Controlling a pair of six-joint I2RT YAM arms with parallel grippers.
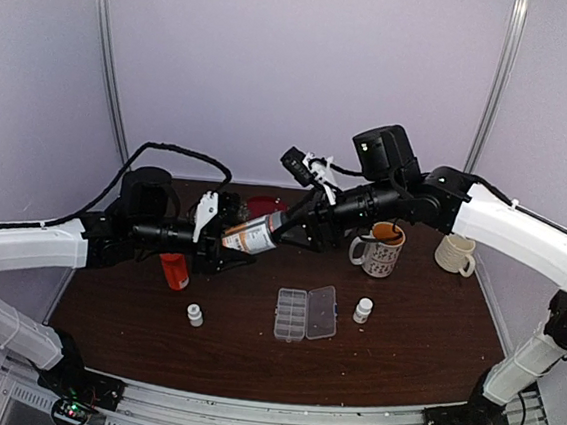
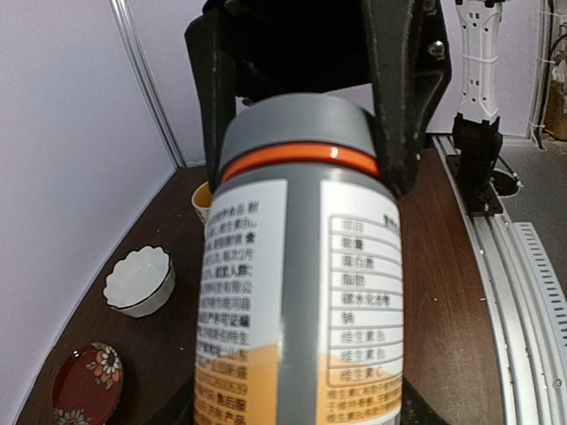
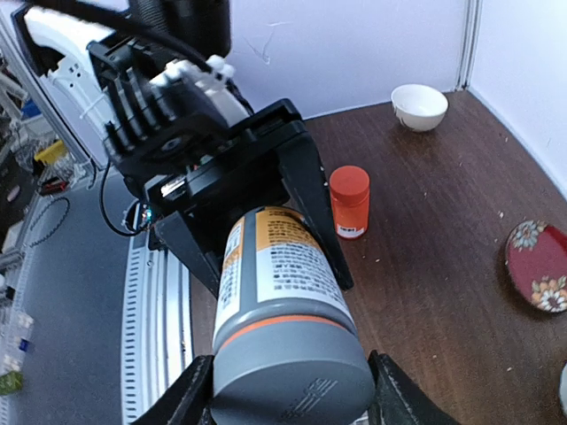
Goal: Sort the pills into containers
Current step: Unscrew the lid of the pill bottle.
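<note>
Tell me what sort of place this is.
Likely a robotics test booth: bare pale panels wall in a brown table, two robot arms bolt to a metal rail, and a pill box and bottle look like staged props.

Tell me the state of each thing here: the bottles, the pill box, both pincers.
grey-capped bottle: capped, held sideways in the air.
left pincer: shut on the bottle's base.
right pincer: shut on its cap.
pill box: lid open, lying flat.
orange-red bottle: upright, capped.
small white bottles: both upright.
</note>
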